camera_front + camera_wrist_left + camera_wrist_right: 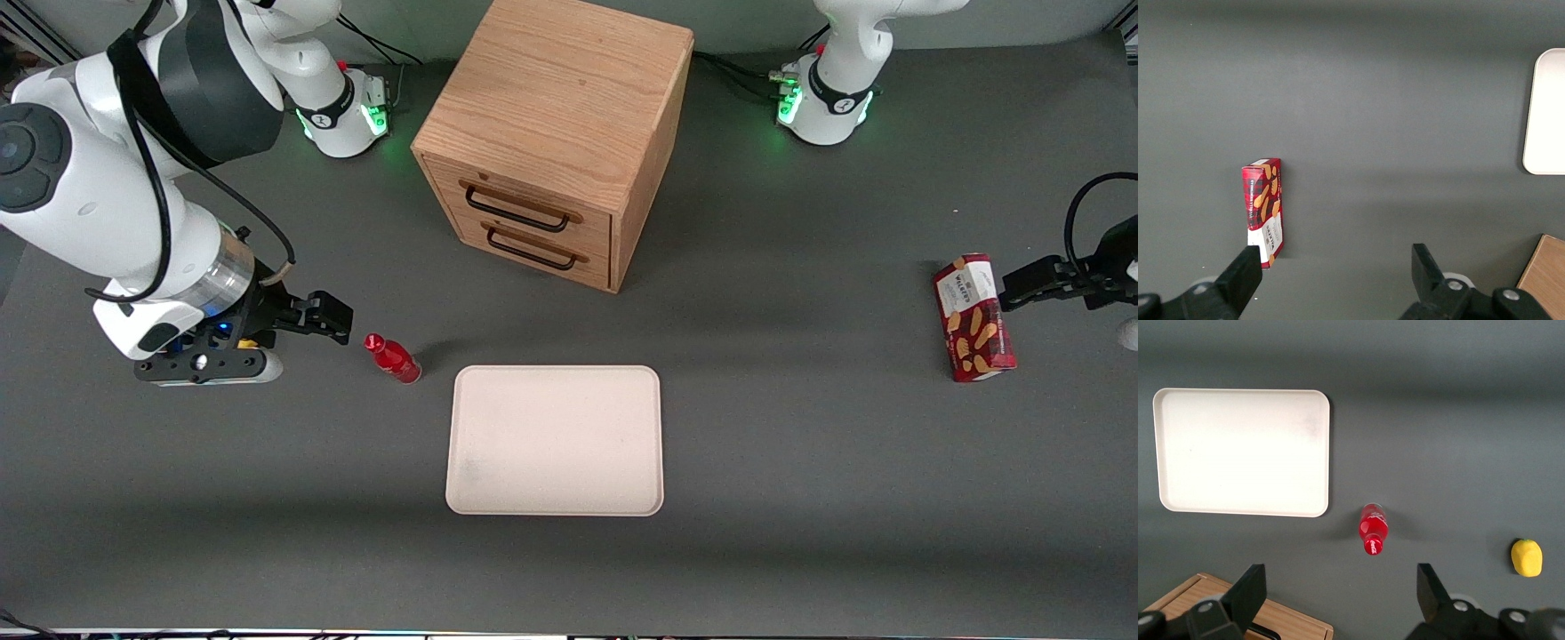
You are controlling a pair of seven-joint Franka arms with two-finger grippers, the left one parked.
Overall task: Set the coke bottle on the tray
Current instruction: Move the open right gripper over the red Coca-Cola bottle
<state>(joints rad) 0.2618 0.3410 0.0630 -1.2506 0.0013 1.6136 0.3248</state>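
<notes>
Toward the working arm's end of the table, at about nine o'clock from the tray [556, 440], the gripper [331, 322] hangs with jaws apart and empty — the bottle [393, 357] stands on the table just beside the tray's corner, near the fingers. The likely slip: the bottle is small, glossy and round, so an off-centre close could topple it or roll it away.

Beside the black matt plastic-looking gripper [342, 325], hovering with fingers spread, stands the glossy red coke bottle [392, 357] on a matt grey table [800, 444], near the smooth matt cream tray [556, 440] and grainy wooden cabinet [556, 133].
</notes>
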